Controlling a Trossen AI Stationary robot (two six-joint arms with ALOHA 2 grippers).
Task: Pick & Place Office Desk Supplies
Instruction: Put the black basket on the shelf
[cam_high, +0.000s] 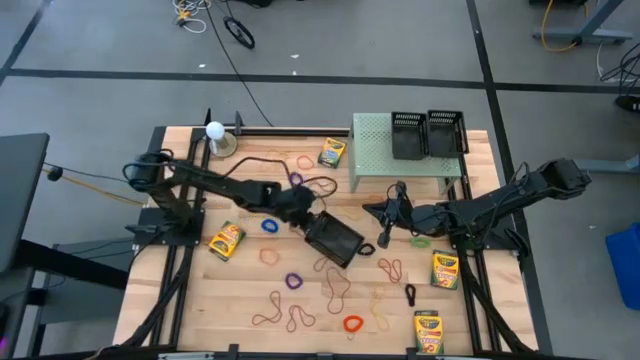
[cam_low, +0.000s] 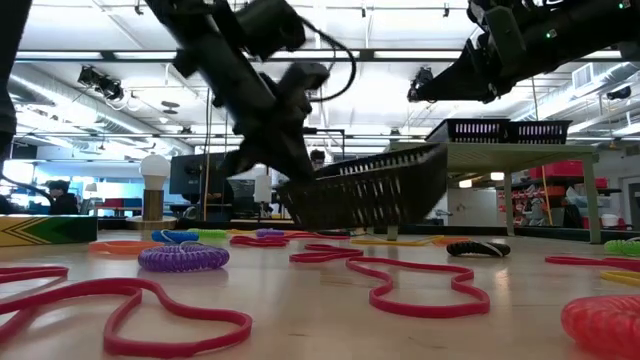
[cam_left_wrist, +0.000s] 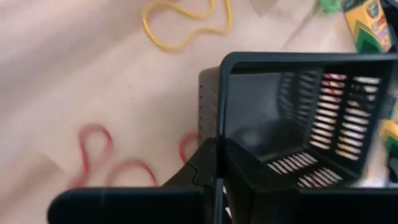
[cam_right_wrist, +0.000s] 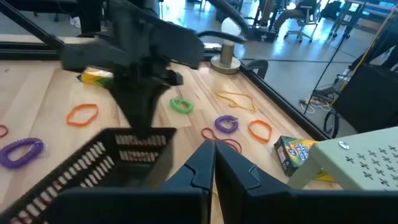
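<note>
My left gripper is at the table's middle, shut on a black mesh basket, which also shows in the low view. My right gripper hangs shut and empty just right of the basket, its fingers closed together. Rubber-band loops and small rings lie scattered flat on the wood. Crayon boxes lie at the left, the far middle and the near right. My left gripper pinches the basket's end wall at its rim, one finger inside the basket and one outside. The fingers slant down from the table's left. The basket hangs tilted and clear of the table, its open top turned partly toward the wrist.
A pale green perforated stand at the far right carries two more black baskets. A white ball on a round base stands at the far left. Another crayon box lies by the near edge.
</note>
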